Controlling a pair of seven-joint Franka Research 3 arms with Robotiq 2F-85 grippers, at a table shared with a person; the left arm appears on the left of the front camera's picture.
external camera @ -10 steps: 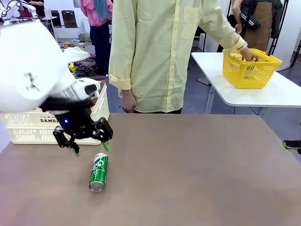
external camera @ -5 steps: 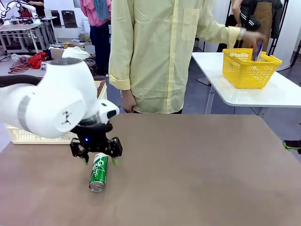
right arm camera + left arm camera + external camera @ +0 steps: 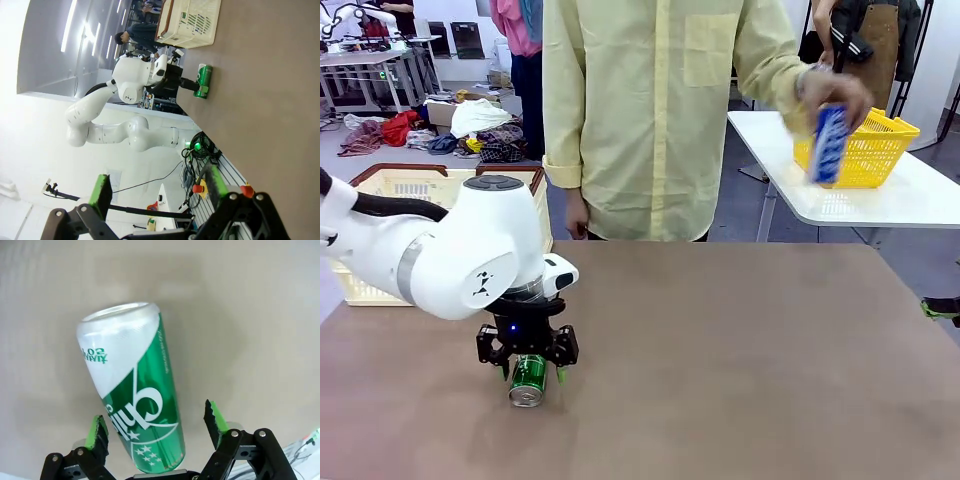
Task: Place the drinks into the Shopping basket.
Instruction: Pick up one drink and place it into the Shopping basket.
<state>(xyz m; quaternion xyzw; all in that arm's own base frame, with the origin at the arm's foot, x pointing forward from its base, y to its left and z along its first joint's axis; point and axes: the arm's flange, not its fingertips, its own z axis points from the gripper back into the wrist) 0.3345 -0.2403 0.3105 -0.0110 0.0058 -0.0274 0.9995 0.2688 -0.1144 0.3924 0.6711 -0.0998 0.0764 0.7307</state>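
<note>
The step in hand is the pick-up of the first drink: the green and white can lies on its side on the brown table, near the robot's left front, with its silver end facing the front camera. The left gripper hangs over it. The left arm reaches in from the left, with its wrist turned so the gripper points straight down. Its green pads stand apart, one on each side of the can body. In the left wrist view there is a gap between each pad and the can, so nothing is gripped yet, and the can sits a little askew between the fingers. The next move appears to call for a slight further drop and a squeeze across the round body. Then comes a lift and a carry back and left to the Shopping basket, which stands at the table's far left behind the arm. A lying can may roll if one pad meets it first. The blue can is off the table, held in the person's hand above the white side table, just beside the yellow basket. The right gripper is well apart from the work, fingers spread and holding nothing.
</note>
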